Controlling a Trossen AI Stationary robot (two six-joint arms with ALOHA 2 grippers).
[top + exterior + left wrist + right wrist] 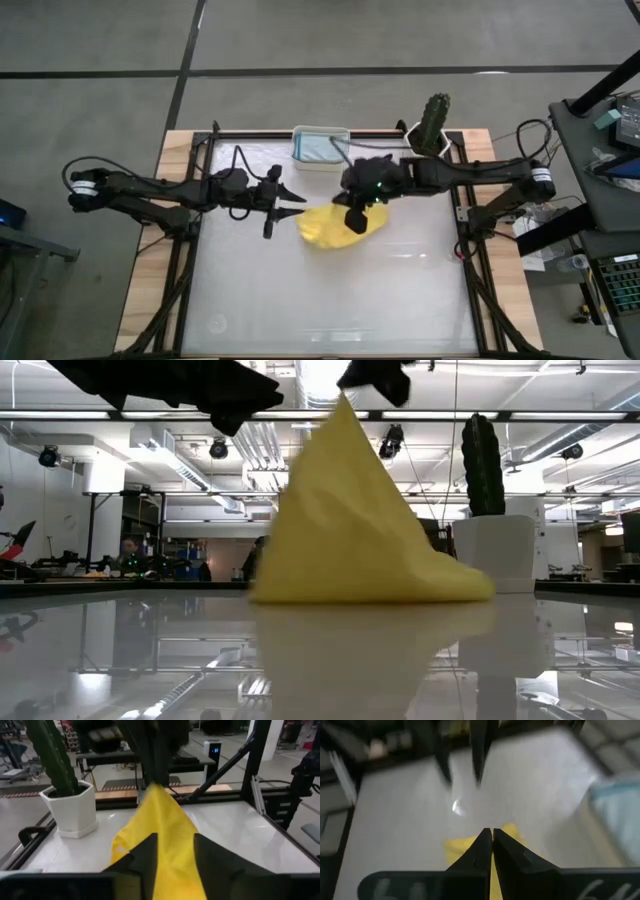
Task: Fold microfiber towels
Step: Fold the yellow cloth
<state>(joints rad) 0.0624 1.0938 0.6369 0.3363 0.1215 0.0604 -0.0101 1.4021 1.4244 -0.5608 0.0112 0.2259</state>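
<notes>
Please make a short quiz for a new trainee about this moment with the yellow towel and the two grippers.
1. True or false: the yellow towel lies flat on the table.
2. Which gripper pinches the towel's raised point: A left gripper, B right gripper?
3. Fill in: beside the white tub, at the table's far edge, stands a potted ____.

Key: 1 false, one point is lifted; 2 B; 3 cactus.
</notes>
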